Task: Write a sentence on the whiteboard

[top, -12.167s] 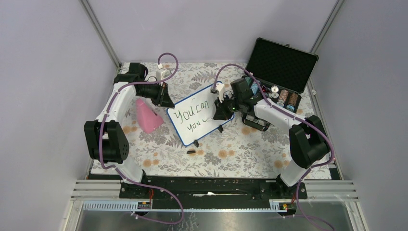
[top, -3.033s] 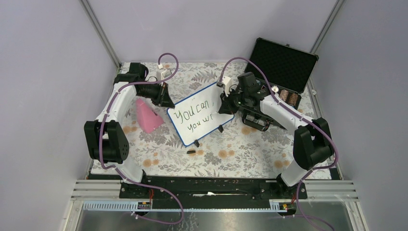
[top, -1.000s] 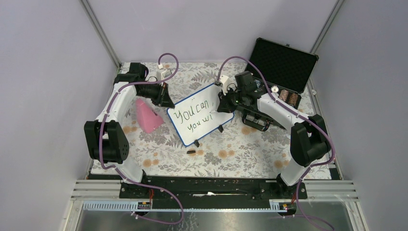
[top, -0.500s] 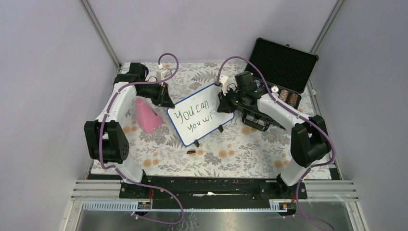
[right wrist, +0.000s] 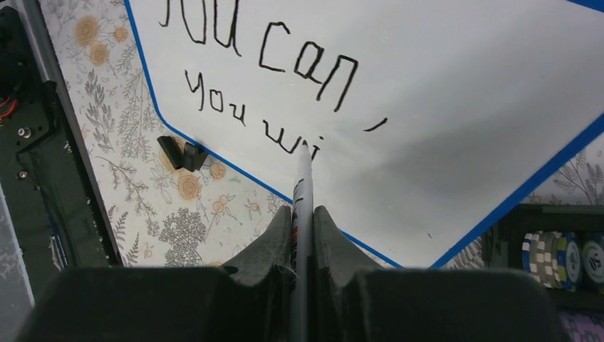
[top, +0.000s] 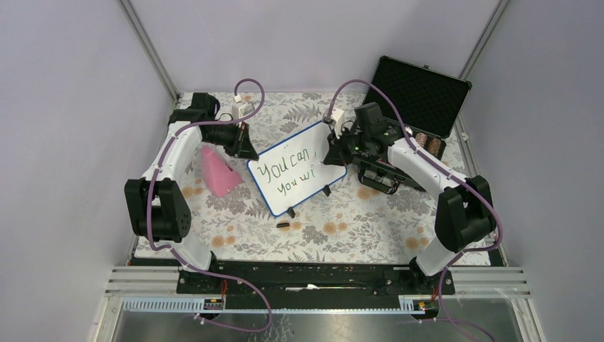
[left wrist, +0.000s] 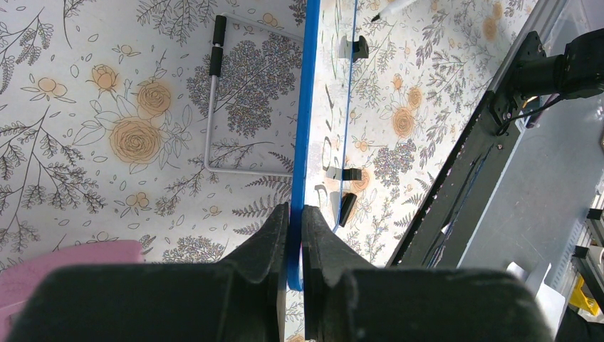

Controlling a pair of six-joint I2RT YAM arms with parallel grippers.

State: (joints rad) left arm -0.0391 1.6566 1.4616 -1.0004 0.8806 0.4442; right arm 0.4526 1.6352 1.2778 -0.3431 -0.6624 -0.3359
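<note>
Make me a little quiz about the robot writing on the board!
1. True or false: the left end effector is pinching the blue edge of the whiteboard.
2. What does the right end effector hold? A) a marker B) a spoon C) a sponge
3. Fill the gap: the top line of the sentence reads "You ___".
Key: 1 true; 2 A; 3 can.

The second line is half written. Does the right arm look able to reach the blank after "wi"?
Likely yes: its marker sits at those letters on the whiteboard, and nothing covers the white beyond.
</note>
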